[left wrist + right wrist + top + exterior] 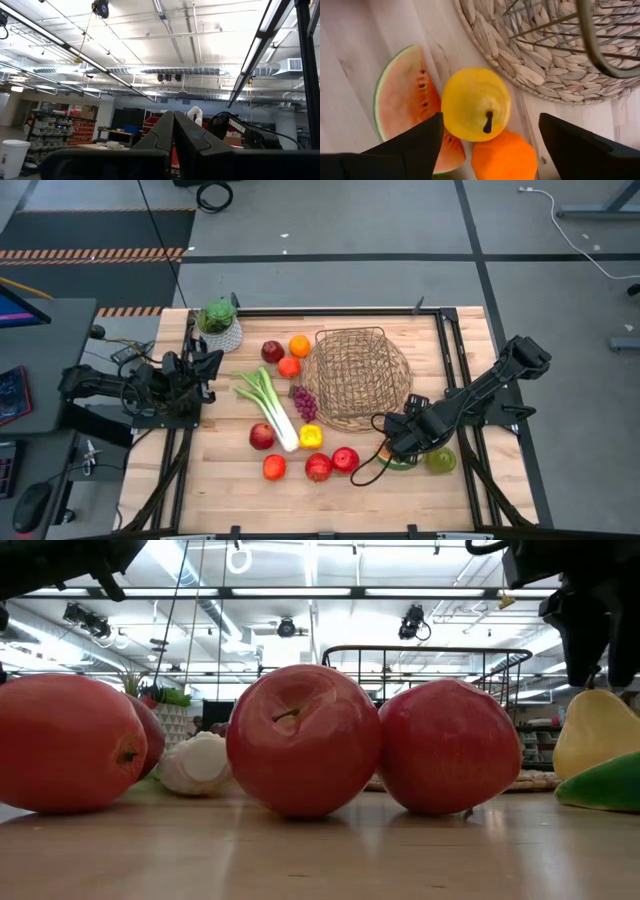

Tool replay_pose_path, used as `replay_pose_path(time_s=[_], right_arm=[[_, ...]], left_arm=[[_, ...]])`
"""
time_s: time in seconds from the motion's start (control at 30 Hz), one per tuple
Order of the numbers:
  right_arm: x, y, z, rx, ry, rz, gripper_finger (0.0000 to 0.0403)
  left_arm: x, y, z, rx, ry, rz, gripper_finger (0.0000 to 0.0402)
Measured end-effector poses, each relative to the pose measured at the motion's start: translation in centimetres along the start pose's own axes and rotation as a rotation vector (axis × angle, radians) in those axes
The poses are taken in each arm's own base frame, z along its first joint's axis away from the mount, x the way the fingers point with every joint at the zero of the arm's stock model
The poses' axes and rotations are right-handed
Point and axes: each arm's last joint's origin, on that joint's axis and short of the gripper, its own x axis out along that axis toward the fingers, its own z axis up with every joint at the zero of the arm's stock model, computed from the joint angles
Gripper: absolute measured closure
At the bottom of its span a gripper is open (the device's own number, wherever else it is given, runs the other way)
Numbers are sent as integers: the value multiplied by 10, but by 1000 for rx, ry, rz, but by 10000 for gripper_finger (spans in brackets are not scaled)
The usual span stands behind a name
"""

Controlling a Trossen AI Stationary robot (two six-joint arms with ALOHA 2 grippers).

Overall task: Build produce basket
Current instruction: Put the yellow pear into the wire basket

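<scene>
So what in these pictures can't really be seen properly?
- Basket inside: its floor is hard to check through the wire weave in the high view; the low view shows only a sliver behind the apples.
- Watermelon slice: partly under the pear in the right wrist view.
- Right end effector: covers that fruit from above.
- Table: absent from the left wrist view.

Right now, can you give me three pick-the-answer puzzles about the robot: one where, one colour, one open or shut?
1. Where is the right gripper? A above the leek; B above the pear; C by the plant.
2. What colour is that pear? A purple; B blue; C yellow.
3. How is the left gripper? A shut; B wide open; C holding an apple.
Answers: B, its fingers straddle the pear; C, its skin is yellow; A, its fingers meet with nothing between.
</scene>
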Motion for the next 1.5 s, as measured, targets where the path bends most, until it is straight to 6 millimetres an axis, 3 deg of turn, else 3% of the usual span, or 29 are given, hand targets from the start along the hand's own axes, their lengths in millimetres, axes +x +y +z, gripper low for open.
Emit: replay_pose_path(time_s=[0.33,1.17,1.5], right_arm=[[1,-1,3,27,21,23,183],[1,-3,1,19,31,6,383],[1,-5,1,22,50,-4,389]], left_arm=[[0,0,0,-2,1,0,389],[0,0,0,-7,0,0,384],[0,0,0,-7,0,0,384]])
